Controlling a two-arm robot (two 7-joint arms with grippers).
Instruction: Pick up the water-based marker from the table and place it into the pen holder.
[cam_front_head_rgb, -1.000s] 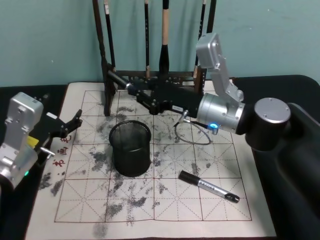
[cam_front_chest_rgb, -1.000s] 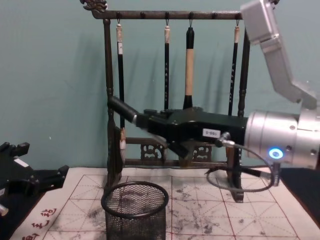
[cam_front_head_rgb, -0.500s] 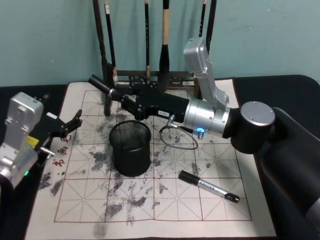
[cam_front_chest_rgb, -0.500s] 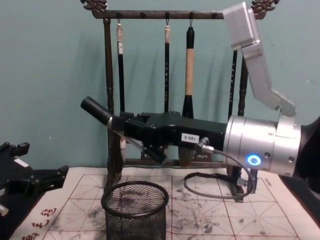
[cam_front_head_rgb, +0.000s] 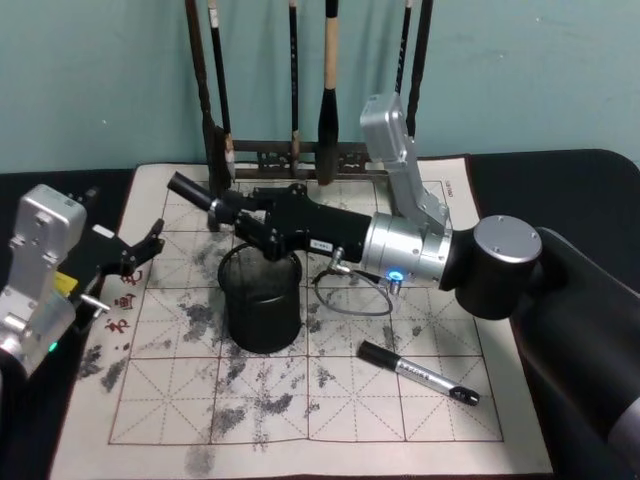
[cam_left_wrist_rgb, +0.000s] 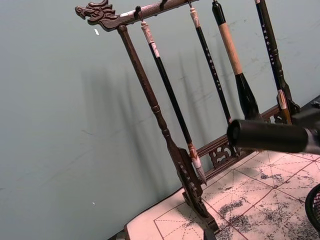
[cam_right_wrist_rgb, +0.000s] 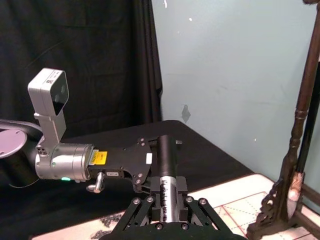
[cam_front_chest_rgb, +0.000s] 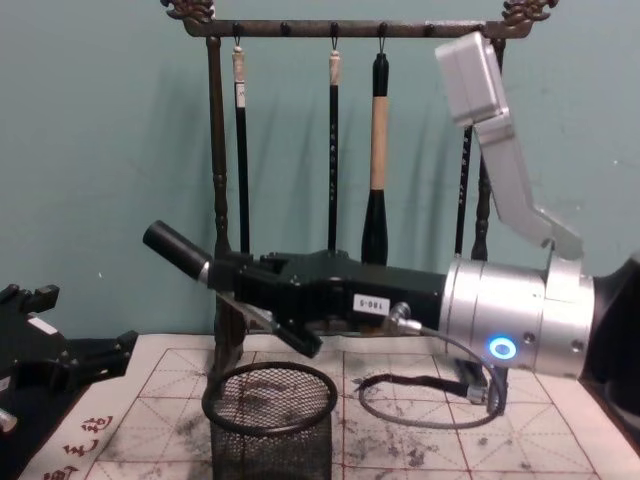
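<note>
My right gripper (cam_front_chest_rgb: 240, 278) is clamped on a marker (cam_front_chest_rgb: 178, 252) and holds it in the air above the pen holder (cam_front_chest_rgb: 270, 425). The marker lies close to level, its black cap end pointing to my left and tilted a bit up. The cap sticks out past the holder's left rim in the chest view. My fingers sit over the holder's mouth, clear of the rim and not touching it. In the right wrist view the marker (cam_right_wrist_rgb: 166, 185) runs straight out between my fingers, silver barrel with print, black cap at the far end.

The pen holder (cam_front_head_rgb: 262, 320) stands upright on the mat, left of centre on the table (cam_front_head_rgb: 590, 170). A second marker (cam_front_head_rgb: 418, 372) lies flat on the mat to the front right of the holder, well apart from it.

A grey cable (cam_front_chest_rgb: 420, 405) loops under my right wrist, down near the mat.

My left gripper (cam_front_head_rgb: 135, 255) is parked at the mat's left edge, fingers spread, holding nothing.

The brush rack (cam_front_chest_rgb: 215, 150) stands behind the holder with brushes (cam_front_chest_rgb: 379, 140) hanging from it.
</note>
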